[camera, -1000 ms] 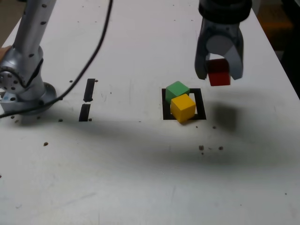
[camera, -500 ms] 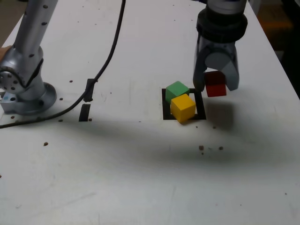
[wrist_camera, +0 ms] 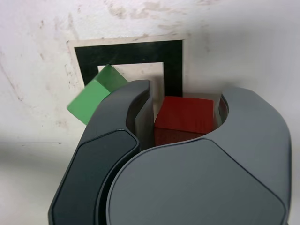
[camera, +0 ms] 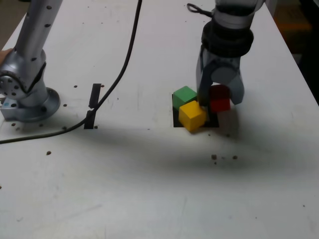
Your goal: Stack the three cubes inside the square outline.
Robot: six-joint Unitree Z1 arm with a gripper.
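Red cube in the claw, right by the other two

So the claw (camera: 220,99) is closed on the red cube (camera: 219,99), one finger on each side of it; in the exterior view it sits over the right side of the black square outline (camera: 213,121), and I can't tell if the cube's underside touches the worktop (camera: 149,184) or hangs just above it.

The green cube (camera: 184,97) is at the upper left corner of the outline in the exterior view, turned at an angle; the wrist view shows it lying across one side of the frame, partly outside, with some of the white middle visible next to it. The yellow cube (camera: 192,116) is in front of the green one in the exterior view, covering part of the outline's near edge; it's angled too, and it's hidden in the wrist view. One finger of the claw is right up by the yellow and green cubes; can't say for sure if it touches either.

Off to the exterior view's left there are two short black strips (camera: 94,95) on the worktop; a dark cable (camera: 131,47) loops down across them, and the arm's base (camera: 32,107) is further left.
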